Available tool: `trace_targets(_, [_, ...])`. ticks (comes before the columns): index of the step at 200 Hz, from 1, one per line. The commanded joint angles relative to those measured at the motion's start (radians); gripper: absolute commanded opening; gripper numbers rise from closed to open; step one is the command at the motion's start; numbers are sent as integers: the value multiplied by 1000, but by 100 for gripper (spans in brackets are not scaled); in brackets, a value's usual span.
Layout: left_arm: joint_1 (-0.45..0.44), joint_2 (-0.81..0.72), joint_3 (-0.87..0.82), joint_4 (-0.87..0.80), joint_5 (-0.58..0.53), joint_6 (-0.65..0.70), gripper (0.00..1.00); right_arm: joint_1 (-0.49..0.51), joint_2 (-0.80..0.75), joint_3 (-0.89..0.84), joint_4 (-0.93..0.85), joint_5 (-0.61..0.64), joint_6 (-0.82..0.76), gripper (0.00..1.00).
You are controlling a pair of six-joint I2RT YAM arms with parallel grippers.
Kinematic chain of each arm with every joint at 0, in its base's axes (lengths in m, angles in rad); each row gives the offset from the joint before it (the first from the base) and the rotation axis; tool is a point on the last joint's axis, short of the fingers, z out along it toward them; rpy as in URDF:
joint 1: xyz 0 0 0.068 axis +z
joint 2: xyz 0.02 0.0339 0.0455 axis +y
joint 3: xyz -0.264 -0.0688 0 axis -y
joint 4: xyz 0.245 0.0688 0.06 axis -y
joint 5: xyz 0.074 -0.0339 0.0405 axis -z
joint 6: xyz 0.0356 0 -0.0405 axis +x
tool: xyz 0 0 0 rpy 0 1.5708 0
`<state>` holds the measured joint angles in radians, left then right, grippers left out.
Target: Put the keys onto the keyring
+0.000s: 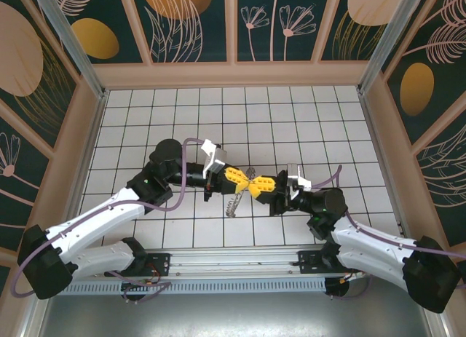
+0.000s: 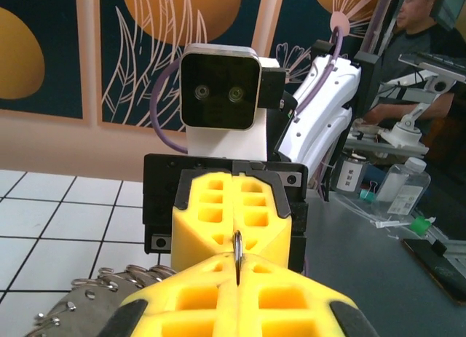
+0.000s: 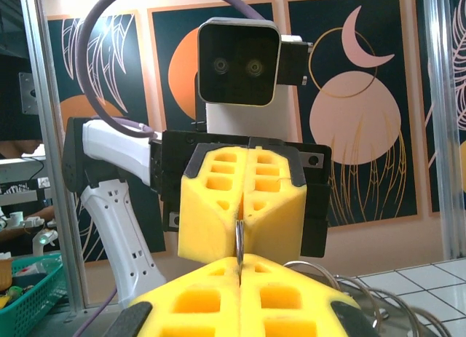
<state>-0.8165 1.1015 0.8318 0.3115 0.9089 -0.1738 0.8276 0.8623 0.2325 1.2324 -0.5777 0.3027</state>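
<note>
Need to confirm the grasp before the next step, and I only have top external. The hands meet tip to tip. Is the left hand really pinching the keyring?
Observer: Yes. In the left wrist view the left hand is shut, with the keyring rim standing edge-on in its seam.
Operator: And the right one?
Observer: In the right wrist view the right hand is shut too, with the same thin rim caught in its seam.
</note>
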Motion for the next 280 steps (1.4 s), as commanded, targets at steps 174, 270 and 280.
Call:
trace_targets(174, [-7, 126, 476, -960, -275, 608, 0, 97, -213, 257, -1024, 285, -430, 27])
trace_targets(270, [-10, 145, 472, -984, -257, 605, 0, 103, -188, 295, -1011, 273, -477, 22])
trace_targets(280, [-13, 150, 475, -986, -257, 605, 0, 104, -183, 297, -1008, 267, -481, 22])
